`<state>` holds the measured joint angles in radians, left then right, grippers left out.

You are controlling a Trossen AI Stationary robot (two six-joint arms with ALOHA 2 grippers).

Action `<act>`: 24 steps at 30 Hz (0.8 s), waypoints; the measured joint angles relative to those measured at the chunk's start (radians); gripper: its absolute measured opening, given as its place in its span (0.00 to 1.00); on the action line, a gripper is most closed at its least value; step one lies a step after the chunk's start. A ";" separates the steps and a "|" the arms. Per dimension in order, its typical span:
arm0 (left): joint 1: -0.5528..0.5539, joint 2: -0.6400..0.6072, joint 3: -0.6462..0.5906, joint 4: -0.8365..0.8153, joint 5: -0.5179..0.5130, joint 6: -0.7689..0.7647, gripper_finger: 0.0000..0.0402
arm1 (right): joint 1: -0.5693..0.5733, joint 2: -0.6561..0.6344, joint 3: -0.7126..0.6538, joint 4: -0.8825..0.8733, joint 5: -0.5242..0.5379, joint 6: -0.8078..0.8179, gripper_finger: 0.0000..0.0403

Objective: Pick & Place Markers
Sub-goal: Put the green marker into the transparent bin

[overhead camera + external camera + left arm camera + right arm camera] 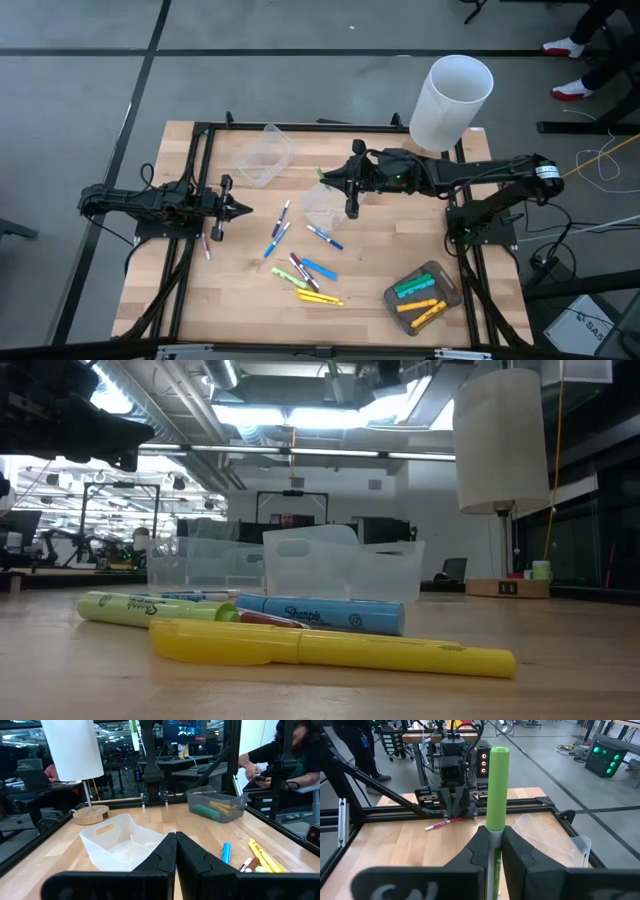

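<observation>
My right gripper (347, 182) hangs over the middle of the table, shut on a green marker (498, 785), above a clear tub (325, 205). Loose markers (305, 272) in yellow, green, blue and maroon lie on the wood nearer the front edge. In the low view a yellow marker (330, 645) lies nearest, with a blue one (320, 612) behind it. A pink marker (207, 245) lies beside my left gripper (240, 208), which rests shut at the table's left with nothing in it. My right gripper pinches the green marker's lower, paler end (494, 840) between its two fingers (472, 852). The fingers point about level toward the table's left. The marker's green length sticks out past the fingertips, lifted clear of the table and the tub.
A grey tub (422, 292) with green and yellow markers stands at the front right. A second clear tub (265, 155) sits at the far left. A tall white lampshade (452, 100) stands at the far right corner. A black frame (195, 180) rims the table. A person sits beyond the right edge.
</observation>
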<state>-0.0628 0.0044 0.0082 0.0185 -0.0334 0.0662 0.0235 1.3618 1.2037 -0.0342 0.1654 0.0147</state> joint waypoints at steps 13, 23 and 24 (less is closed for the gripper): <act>0.000 0.000 0.000 0.000 0.000 0.000 0.01 | 0.000 0.001 0.000 0.000 0.000 0.009 0.08; 0.000 0.000 0.000 0.000 0.000 0.000 0.01 | 0.001 0.001 0.000 0.000 -0.005 0.063 0.08; 0.000 0.000 0.000 0.000 0.000 0.000 0.01 | 0.001 0.001 0.000 0.001 -0.009 0.064 0.08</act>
<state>-0.0626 0.0044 0.0082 0.0181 -0.0334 0.0662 0.0242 1.3632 1.2037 -0.0330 0.1567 0.0788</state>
